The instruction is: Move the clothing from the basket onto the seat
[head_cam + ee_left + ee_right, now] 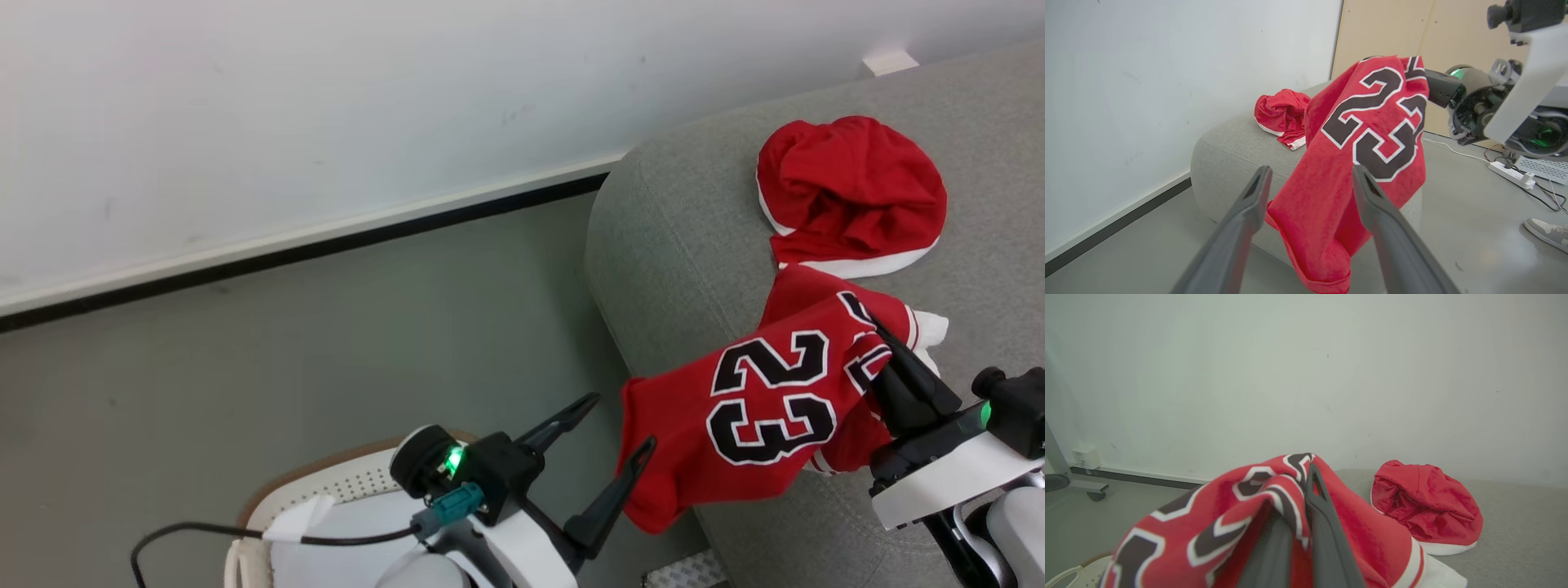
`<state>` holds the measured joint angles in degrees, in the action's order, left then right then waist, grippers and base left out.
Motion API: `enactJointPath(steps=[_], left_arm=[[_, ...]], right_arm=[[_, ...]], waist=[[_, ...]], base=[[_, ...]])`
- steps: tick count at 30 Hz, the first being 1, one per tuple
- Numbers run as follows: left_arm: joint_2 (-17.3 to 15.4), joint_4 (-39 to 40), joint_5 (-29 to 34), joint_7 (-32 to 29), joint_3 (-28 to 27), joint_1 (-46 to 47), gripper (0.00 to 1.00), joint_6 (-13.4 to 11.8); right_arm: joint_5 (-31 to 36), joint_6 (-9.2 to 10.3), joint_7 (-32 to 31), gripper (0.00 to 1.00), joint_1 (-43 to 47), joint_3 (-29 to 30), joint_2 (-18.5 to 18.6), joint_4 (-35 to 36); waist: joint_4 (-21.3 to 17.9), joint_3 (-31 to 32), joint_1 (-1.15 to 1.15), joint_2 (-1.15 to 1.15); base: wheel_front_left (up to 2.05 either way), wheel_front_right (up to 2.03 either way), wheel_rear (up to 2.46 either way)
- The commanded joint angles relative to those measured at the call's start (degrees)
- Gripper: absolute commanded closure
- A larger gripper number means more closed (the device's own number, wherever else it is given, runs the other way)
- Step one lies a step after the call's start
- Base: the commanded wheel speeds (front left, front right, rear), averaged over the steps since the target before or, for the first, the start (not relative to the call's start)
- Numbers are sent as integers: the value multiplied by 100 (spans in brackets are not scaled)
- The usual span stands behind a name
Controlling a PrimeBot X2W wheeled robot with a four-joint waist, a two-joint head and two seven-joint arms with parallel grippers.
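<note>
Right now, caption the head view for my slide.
Right gripper holds the 23 jersey over the seat edge, shorts lying beyond; left gripper open near the basket.

Number: "23" is showing in large black digits edged in white.
Carrier: it is sitting on the red jersey (767, 408), lower right of the head view, and is reading sideways there.
Left wrist view: the same "23" is reading whole and tilted, upper centre of the frame.
Right wrist view: the digits are showing folded, lower left, as unreadable fragments.
</note>
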<state>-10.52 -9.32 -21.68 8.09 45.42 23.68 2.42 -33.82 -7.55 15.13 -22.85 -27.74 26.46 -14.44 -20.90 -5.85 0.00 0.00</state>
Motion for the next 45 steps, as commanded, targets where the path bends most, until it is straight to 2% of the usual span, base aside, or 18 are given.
enactJointPath(steps=[1,5,11,16,19,24,26,29,35,37,38,45], left_arm=[[-80,56,100,-40,1,188,0,21],[-133,140,188,-103,-22,410,0,37],[-245,339,392,-233,-75,1053,0,99],[-305,474,570,-261,-154,1532,0,127],[-298,516,618,-217,-172,1784,0,149],[-257,453,668,-77,-192,1980,0,149],[-218,429,677,-26,-181,2033,0,144],[-198,366,668,36,-174,2047,0,119],[-288,224,589,119,-231,1948,0,70],[-324,160,539,144,-256,1897,0,48],[-342,141,516,167,-277,1868,0,24],[-304,-5,310,371,-366,1554,0,-92]], right_arm=[[41,14,2,100,-46,149,-95,-14],[4,13,-35,100,-392,346,-164,-115],[-67,14,-203,100,-1541,1003,-227,-391],[-84,13,-275,100,-2826,1940,-180,-916],[5,13,-325,100,-3659,2750,-39,-1387],[601,14,-368,100,-4609,3797,293,-2502],[948,14,-320,100,-4807,4128,412,-2970],[1349,13,-187,100,-4805,4589,346,-3642],[1904,14,-12,100,-4330,4945,-37,-4403],[1947,14,10,28,-4177,4905,-240,-4391],[1929,13,4,0,-4078,4879,-316,-4247],[1768,13,6,0,-2750,4388,-790,-2598]], waist=[[69,-317,0,0],[144,-726,0,0],[388,-1789,0,0],[554,-2626,0,0],[671,-2989,0,0],[843,-3318,0,0],[925,-3409,0,0],[1012,-3489,0,0],[981,-3452,0,0],[929,-3355,0,0],[904,-3300,0,0],[767,-2592,0,0]], base=[[0,0,0],[0,0,0],[0,0,0],[0,0,0],[0,0,0],[0,0,0],[0,0,0],[0,0,0],[0,0,0],[0,0,0],[0,0,0],[0,0,0]])
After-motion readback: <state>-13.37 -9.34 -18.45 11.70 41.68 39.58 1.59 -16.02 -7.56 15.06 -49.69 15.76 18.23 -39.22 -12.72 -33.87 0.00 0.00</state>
